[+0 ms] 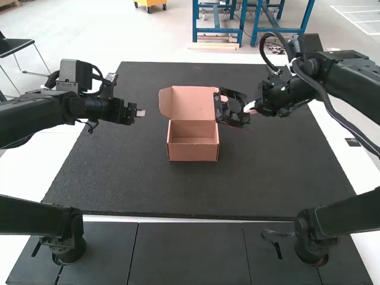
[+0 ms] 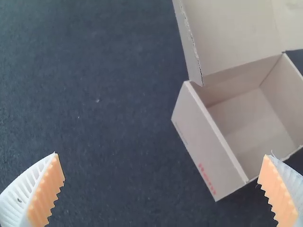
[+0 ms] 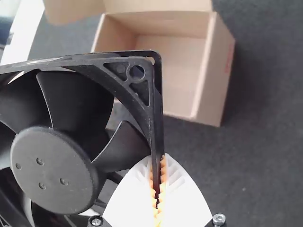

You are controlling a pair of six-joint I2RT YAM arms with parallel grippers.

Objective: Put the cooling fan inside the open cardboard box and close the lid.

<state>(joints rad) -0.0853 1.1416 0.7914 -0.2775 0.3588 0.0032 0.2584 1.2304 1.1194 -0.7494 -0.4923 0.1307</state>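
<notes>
While the right gripper (image 1: 252, 110) is clenching its fingers on the cooling fan (image 1: 231, 110) edge, holding it upright just right of the open cardboard box (image 1: 193, 142), the left gripper (image 1: 138, 113) is hovering left, fingers released.

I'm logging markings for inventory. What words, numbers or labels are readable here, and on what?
Red print on the outer side wall of the cardboard box: too small and blurred to read.
Fan: no print visible on its hub or frame.
Nothing else is legible.

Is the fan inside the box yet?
No, the right hand holds the fan by its frame outside the empty box.
</notes>
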